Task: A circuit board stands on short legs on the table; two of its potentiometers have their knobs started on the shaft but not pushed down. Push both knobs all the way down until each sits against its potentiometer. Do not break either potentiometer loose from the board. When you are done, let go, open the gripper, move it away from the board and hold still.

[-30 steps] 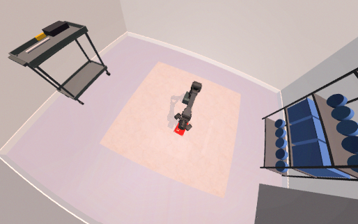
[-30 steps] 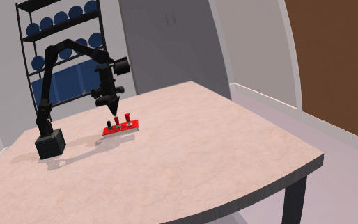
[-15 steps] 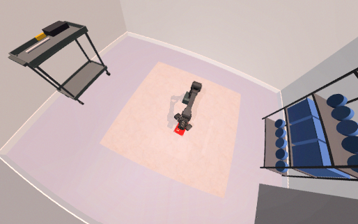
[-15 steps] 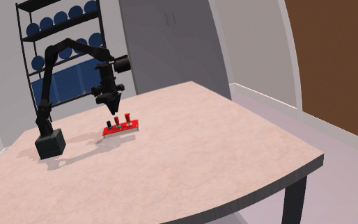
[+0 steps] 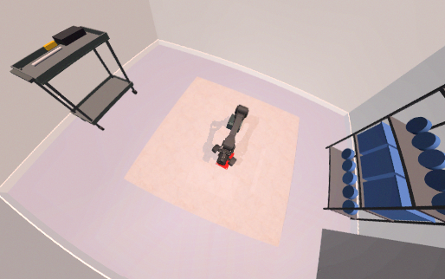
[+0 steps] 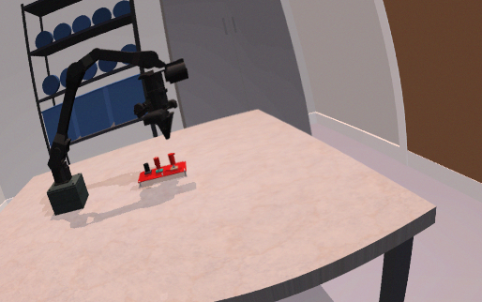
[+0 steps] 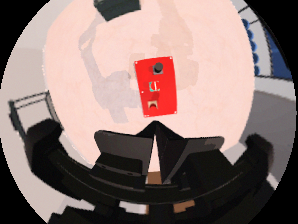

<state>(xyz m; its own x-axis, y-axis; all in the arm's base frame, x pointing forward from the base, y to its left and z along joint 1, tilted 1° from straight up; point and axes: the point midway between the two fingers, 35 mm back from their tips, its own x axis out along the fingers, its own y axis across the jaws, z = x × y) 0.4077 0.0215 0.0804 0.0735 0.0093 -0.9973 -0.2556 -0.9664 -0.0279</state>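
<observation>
The red circuit board (image 5: 223, 165) (image 6: 152, 177) (image 7: 170, 95) stands on short legs on the table. A black knob (image 6: 146, 167) (image 7: 158, 67) sits at the end nearer the arm's base. A red knob (image 6: 157, 162) stands over the teal potentiometer (image 6: 159, 171) in the middle. Another red knob (image 6: 172, 158) (image 7: 152, 105) stands over the beige potentiometer (image 6: 173, 167) at the far end. Small gaps under the red knobs cannot be judged; in the wrist view they blend with the board. My gripper (image 6: 168, 137) (image 7: 154, 123) is shut and empty, above the far end of the board, touching nothing.
The arm's dark base box (image 6: 68, 194) (image 7: 118, 7) stands on the table (image 5: 173, 173) (image 6: 263, 225). A cart (image 5: 69, 56), a shelf rack with blue bins (image 5: 381, 169) and a grey cabinet (image 6: 234, 61) stand away from the table.
</observation>
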